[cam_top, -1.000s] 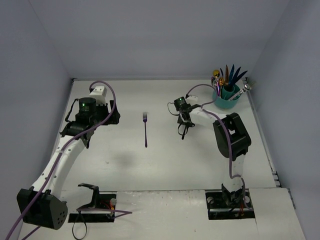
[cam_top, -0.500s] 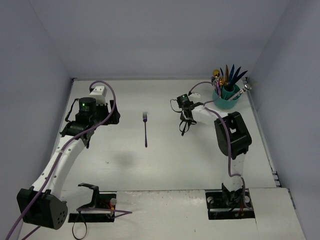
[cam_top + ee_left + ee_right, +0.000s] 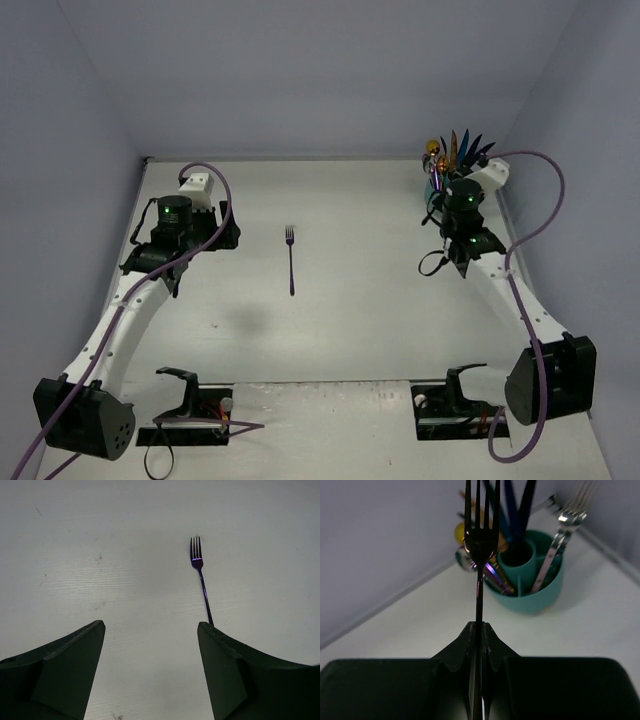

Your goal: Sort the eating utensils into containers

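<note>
Where the white table (image 3: 350,300) meets the walls (image 3: 320,80), a plain seam runs along the back and both sides. Walls pale grey-blue, matte, unmarked. Light even, shadows soft. Table surface matte, with faint streaks crosswise in the left wrist view and a few small dark marks (image 3: 99,557) ahead and left of the left gripper (image 3: 150,625).

Left gripper: fingers spread wide, nothing between them, hanging above bare table. Loose fork (image 3: 197,562) lies flat ahead of it, offset toward the right finger, tines pointing away, handle end running down to that finger's tip in the view. I cannot tell the height gap. Fork dark with a violet sheen.

Right gripper (image 3: 479,630): fingers pressed together on the handle of a held fork (image 3: 480,545), pinching it near mid-handle. Held fork stands upright in the wrist view, tines away from the wrist, dark and glossy.

Caddy (image 3: 530,592): teal, round, just beyond the right gripper, ahead and to the right of the held fork, sitting on the table close to the back right corner. A central tube and one divider show inside. Silver fork (image 3: 555,550) leans out on the far right side. Blue knives (image 3: 512,510) stand in the centre tube. A gold piece (image 3: 460,532) shows at the left rim, partly hidden behind the held fork.

Purple cables (image 3: 555,200) loop off both arms above the table.
</note>
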Controlling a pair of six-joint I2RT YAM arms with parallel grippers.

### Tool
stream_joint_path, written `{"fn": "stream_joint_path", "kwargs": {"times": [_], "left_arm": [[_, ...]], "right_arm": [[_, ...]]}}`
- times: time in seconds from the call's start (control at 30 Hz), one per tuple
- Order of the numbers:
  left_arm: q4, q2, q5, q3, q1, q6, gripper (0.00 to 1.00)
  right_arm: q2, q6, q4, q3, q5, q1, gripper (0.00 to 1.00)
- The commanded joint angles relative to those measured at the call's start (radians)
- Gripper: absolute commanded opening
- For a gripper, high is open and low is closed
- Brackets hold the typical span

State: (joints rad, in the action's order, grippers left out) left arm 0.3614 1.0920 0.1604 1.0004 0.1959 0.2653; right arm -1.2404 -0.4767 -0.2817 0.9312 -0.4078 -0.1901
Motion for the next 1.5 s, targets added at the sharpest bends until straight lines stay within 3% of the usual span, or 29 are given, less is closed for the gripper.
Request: {"fn": "stream_joint_path", "kwargs": {"times": [0.0, 0.23, 0.6, 1.07, 1.47], "left_arm": [[-0.056, -0.027, 0.010, 0.019, -0.006, 0.003, 0.72], [-0.059, -0.022, 0.004, 0.017, -0.006, 0.000, 0.72], [-0.059, -0.001, -0.002, 0.018, -0.006, -0.003, 0.72], [-0.058, 0.029, 0.010, 0.020, -0.006, 0.000, 0.72], [-0.061, 0.032, 0.014, 0.020, -0.006, 0.002, 0.72]], "right_arm": [[0.015, 0.118, -0.241, -0.036, -0.031, 0.110, 0.00], [-0.122, 0.141, -0.505, -0.028, 0.041, 0.269, 0.00], [-0.401, 0.205, -0.779, 0.091, 0.108, 0.325, 0.00], [-0.596, 0.171, -0.885, 0.162, 0.163, 0.345, 0.00], [-0.662, 0.113, -0.929, 0.131, 0.191, 0.346, 0.00]]}}
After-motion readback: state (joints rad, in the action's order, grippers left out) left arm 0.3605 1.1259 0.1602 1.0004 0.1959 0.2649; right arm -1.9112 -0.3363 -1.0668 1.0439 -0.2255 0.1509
